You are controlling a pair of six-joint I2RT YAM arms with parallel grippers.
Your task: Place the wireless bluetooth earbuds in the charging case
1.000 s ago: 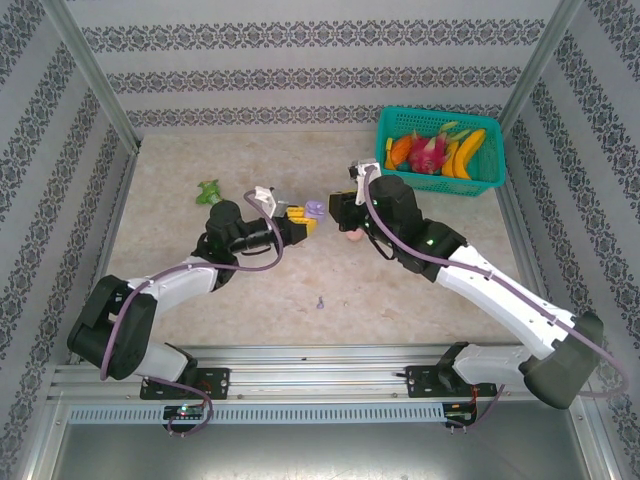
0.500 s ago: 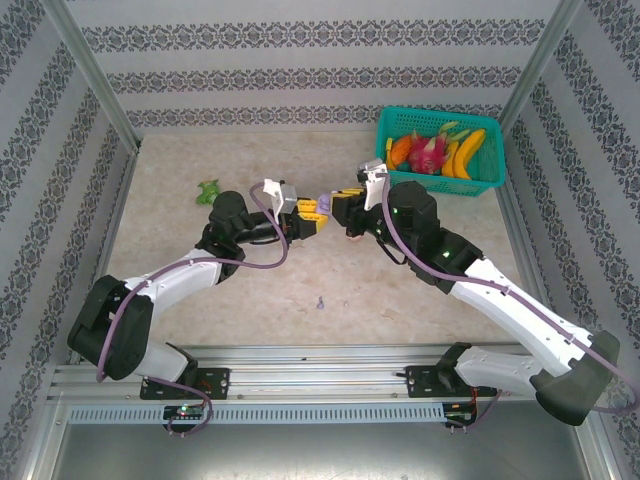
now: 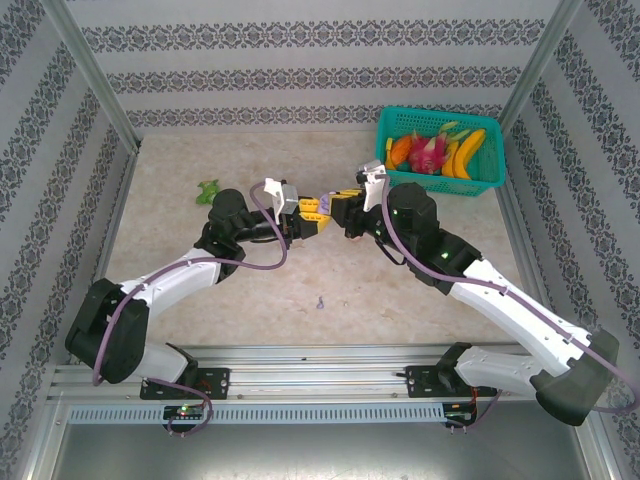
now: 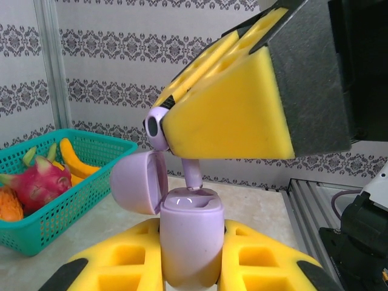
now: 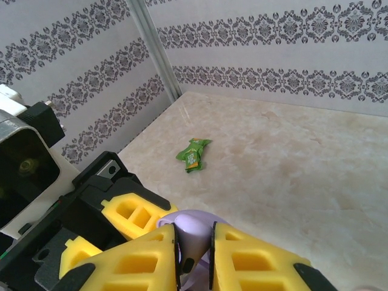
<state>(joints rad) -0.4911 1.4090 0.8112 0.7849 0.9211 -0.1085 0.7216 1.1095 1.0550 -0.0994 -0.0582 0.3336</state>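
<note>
Earbud, purple stemmed plastic (image 4: pixel 156 127): pinched near head in right tool (image 5: pixel 194 235), stem tip at mouth of open lilac round charging case (image 4: pixel 191 209), clamped in left tool (image 4: pixel 191 248). Judged light, rigid, slick; best gripped by head, stem free.

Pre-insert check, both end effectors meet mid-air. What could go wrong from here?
1. The right end effector pinches the purple earbud by its head, stem at the mouth of the open charging case: a push may jam or flick it out.
2. The left end effector holds the case aloft; downward force may slip it.
</note>
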